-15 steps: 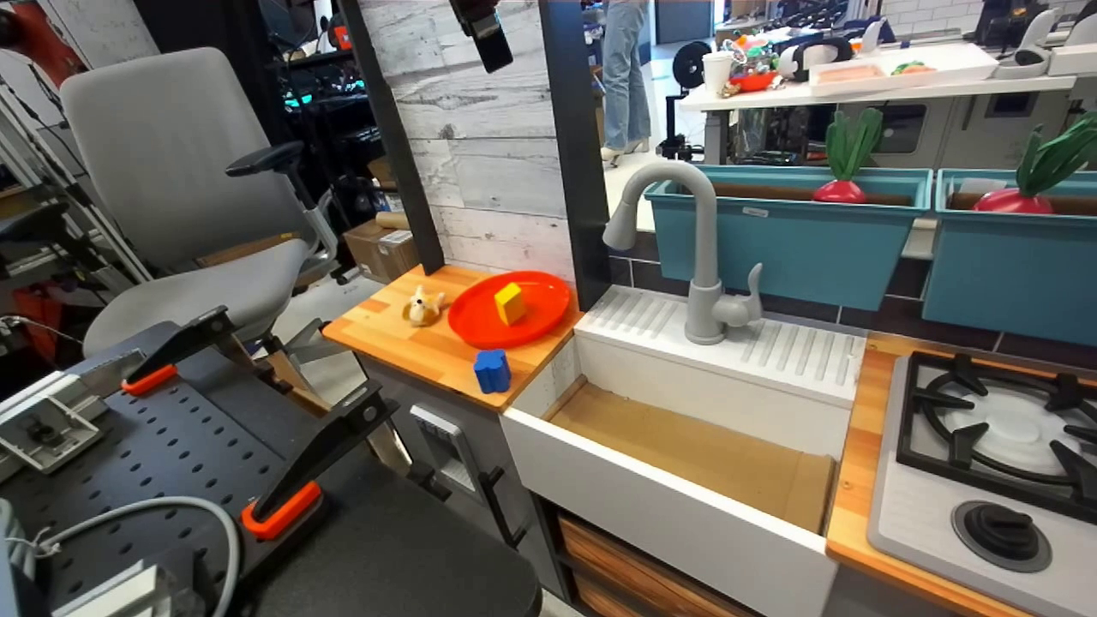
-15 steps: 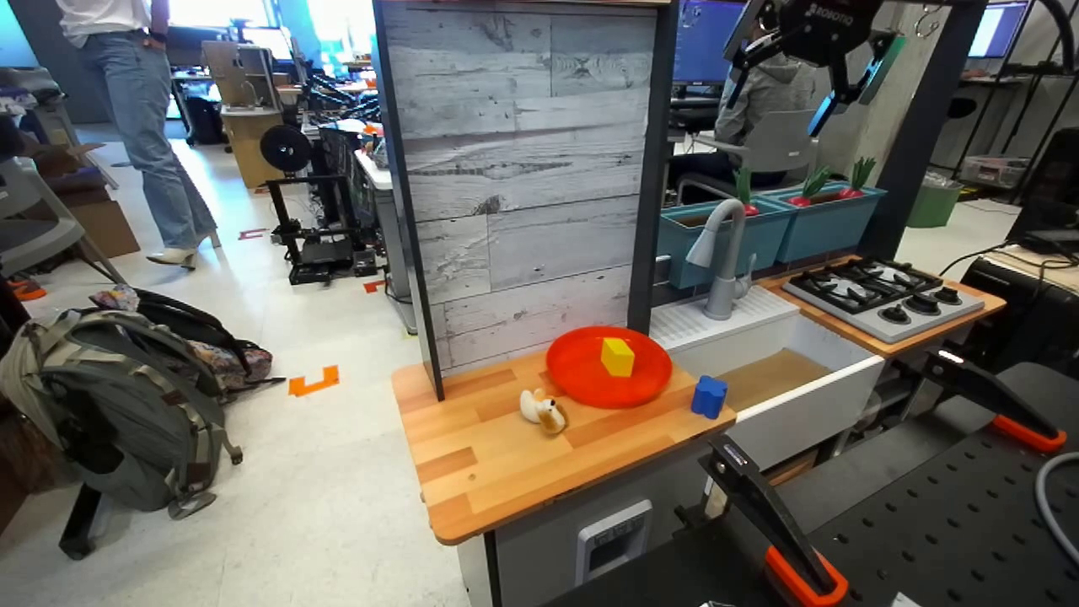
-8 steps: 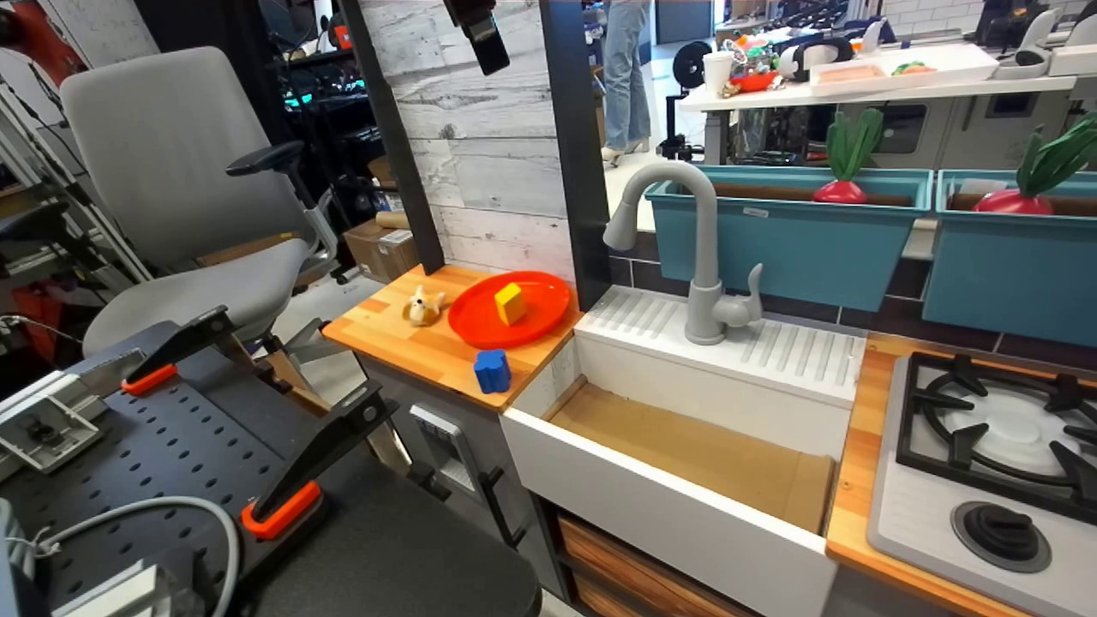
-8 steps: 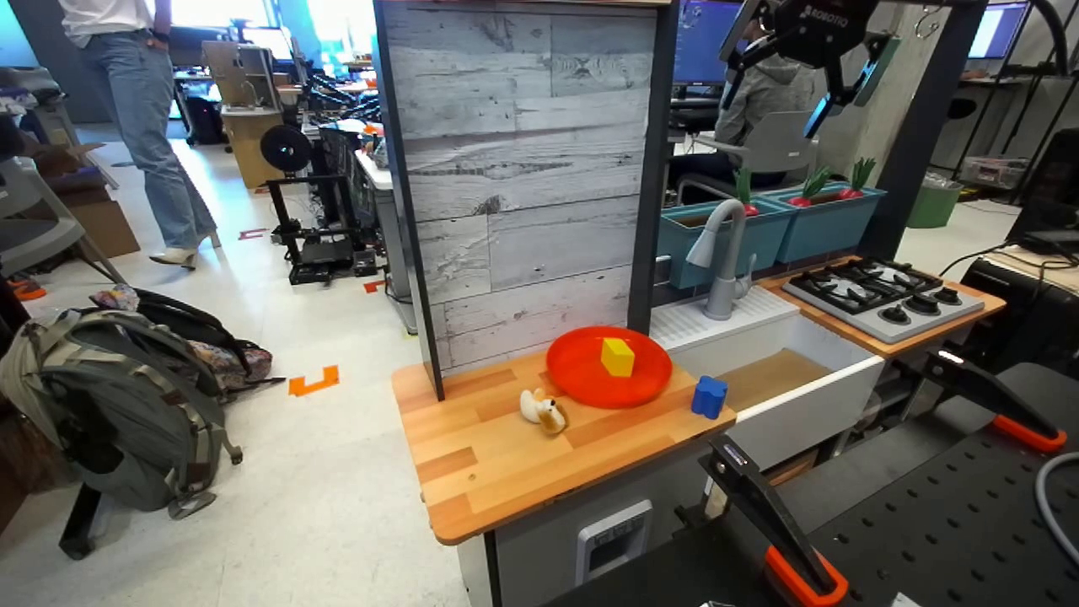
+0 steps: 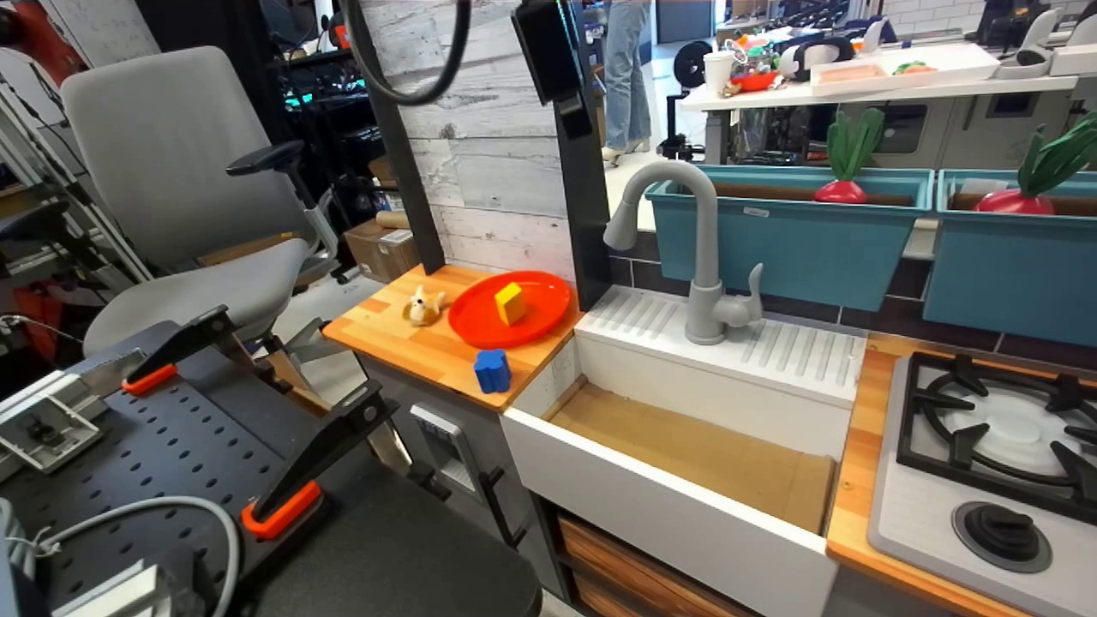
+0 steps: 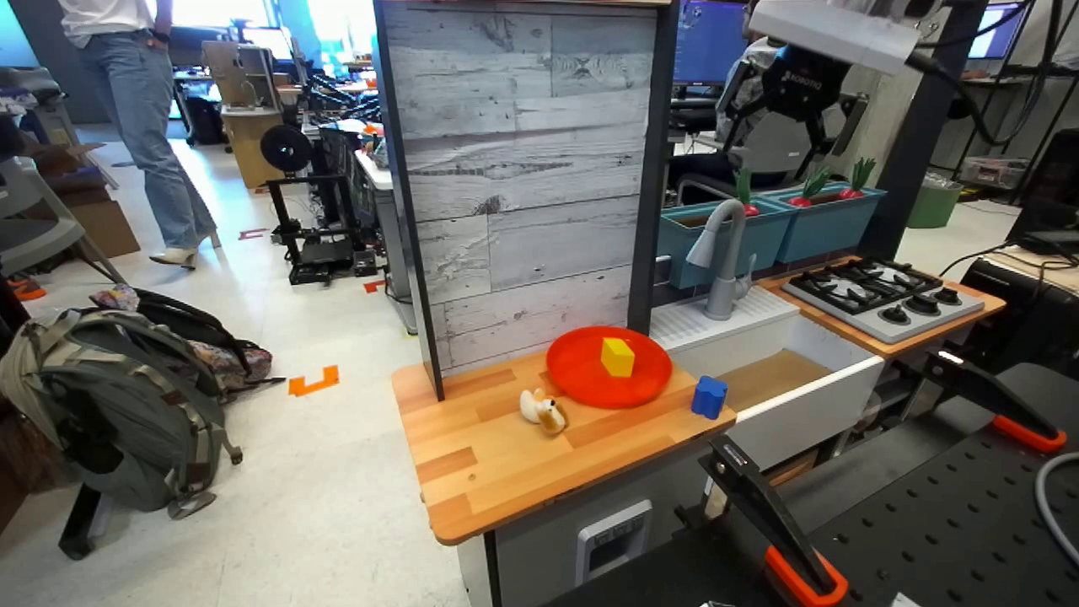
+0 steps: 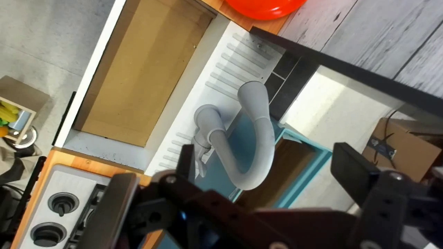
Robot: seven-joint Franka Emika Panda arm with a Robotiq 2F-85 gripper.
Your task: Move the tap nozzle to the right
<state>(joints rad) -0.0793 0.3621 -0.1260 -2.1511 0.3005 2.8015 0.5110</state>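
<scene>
Tool (image 7: 268,164) hung higher than the sink (image 5: 668,521), jaws apart, holding nothing. At the sink's back edge stood the tap nozzle (image 5: 706,224), untouched. Approach seemed the step in hand; the next move likely called for descending beside the nozzle's head, then pushing rightward.

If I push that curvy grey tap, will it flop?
The tall matte grey gooseneck tap is probably stiff: its arch holds its flared end up. It likely won't tip: its base looks fixed to the white ridged ledge. Pushed sideways, it might swivel where its slim neck meets the base.
</scene>
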